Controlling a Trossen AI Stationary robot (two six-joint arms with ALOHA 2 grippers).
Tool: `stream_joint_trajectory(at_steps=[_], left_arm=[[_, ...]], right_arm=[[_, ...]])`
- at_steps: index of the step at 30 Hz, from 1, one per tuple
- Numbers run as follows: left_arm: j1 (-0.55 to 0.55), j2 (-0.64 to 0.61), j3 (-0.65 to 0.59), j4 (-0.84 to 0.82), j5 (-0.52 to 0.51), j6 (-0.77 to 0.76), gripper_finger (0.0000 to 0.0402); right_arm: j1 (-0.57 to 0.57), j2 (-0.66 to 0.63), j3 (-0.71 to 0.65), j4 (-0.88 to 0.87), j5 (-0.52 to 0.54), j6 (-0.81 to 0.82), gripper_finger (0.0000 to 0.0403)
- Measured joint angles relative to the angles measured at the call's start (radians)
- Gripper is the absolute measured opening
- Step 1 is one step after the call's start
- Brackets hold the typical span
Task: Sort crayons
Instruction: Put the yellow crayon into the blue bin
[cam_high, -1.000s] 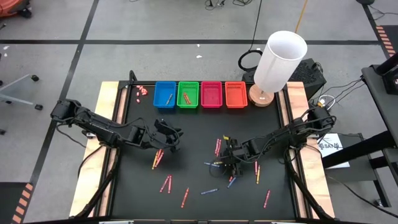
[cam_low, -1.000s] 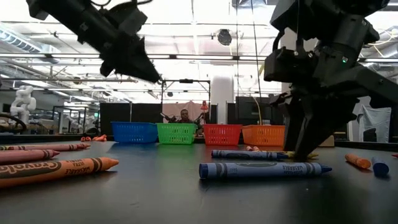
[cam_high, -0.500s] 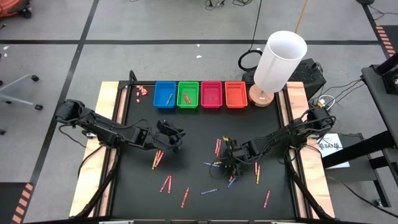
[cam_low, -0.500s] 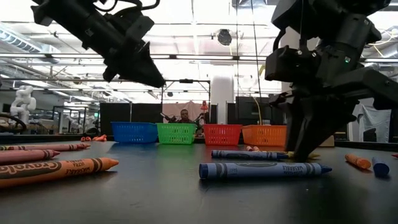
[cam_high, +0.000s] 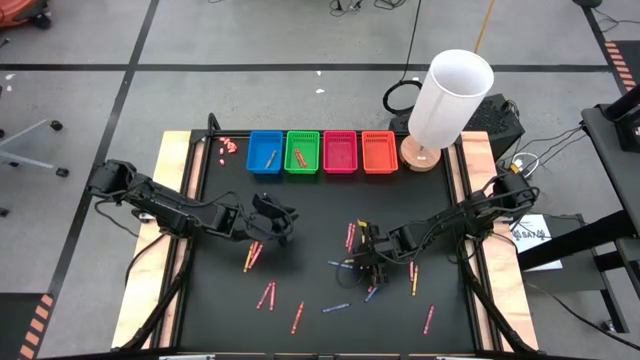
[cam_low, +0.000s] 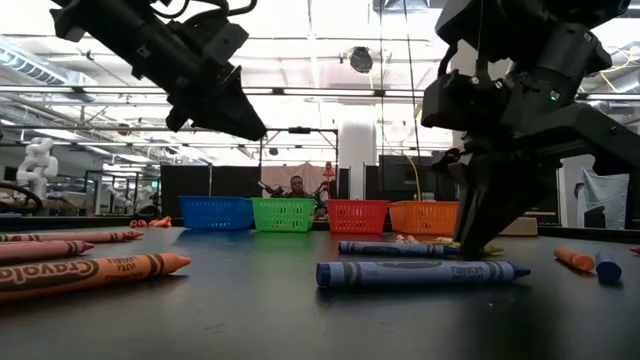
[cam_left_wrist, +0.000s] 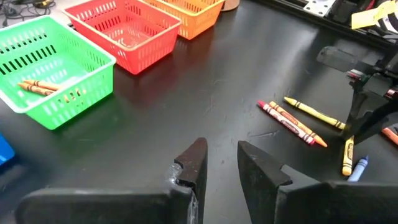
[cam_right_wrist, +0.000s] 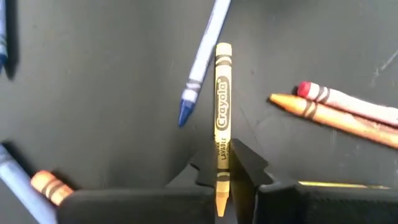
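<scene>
Crayons lie scattered over the black mat, among them a red pair (cam_high: 350, 235), an orange-yellow pair (cam_high: 252, 255) and blue ones (cam_low: 420, 272). My right gripper (cam_high: 368, 258) is low over the mat's middle right, shut on a yellow crayon (cam_right_wrist: 222, 106). My left gripper (cam_left_wrist: 222, 158) hangs above the mat's left middle (cam_high: 278, 222), slightly open with nothing between its fingers. Two orange crayons (cam_left_wrist: 34, 87) lie in the green basket (cam_high: 302, 152). My right gripper pinches the yellow crayon's two long sides near its pointed end (cam_right_wrist: 222, 155) between its two fingers. The fingers slant down from above and from the table's right. The rest of the crayon reaches out ahead of them, lying flat on the mat.
Blue (cam_high: 265, 152), pink (cam_high: 340, 152) and orange (cam_high: 378, 152) baskets stand beside the green one along the far edge. A white cylinder (cam_high: 450, 100) stands at the far right corner. A blue crayon (cam_right_wrist: 202, 62) and a red-and-orange pair (cam_right_wrist: 336, 106) lie close to the held crayon.
My right gripper has shut its fingers on the yellow crayon while staying low over the mat.
</scene>
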Motion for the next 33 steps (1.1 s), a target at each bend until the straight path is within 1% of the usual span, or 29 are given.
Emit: stream_joint_trajectory(at_steps=[7,13,16,19,21,25,29,33], left_arm=[[-0.025,0.000,0.000,-0.001,0.002,0.012,0.0087],[-0.055,0.000,0.000,0.041,-0.010,0.065,0.0087],[-0.083,0.000,0.000,0.089,-0.010,0.125,0.0087],[-0.112,0.000,0.000,0.129,-0.005,0.172,0.0088],[-0.134,0.000,0.000,0.149,0.019,0.202,0.0095],[-0.175,0.000,0.000,0.191,0.023,0.247,0.0133],[-0.213,0.000,0.000,0.242,0.004,0.288,0.0199],[-0.251,0.000,0.000,0.262,0.005,0.346,0.0263]], right_arm=[[0.000,-0.060,0.000,0.033,0.006,0.001,0.0003],[0.000,-0.116,0.000,0.062,0.103,-0.006,0.0003],[0.000,-0.115,0.000,0.132,0.137,-0.030,0.0003],[0.000,-0.099,0.000,0.250,0.150,-0.062,0.0003],[0.005,-0.087,-0.004,0.328,0.159,-0.087,0.0003],[0.005,-0.063,-0.007,0.482,0.161,-0.140,0.0003],[0.005,-0.042,-0.007,0.591,0.163,-0.182,0.0003],[0.005,-0.025,-0.007,0.647,0.163,-0.218,0.0003]])
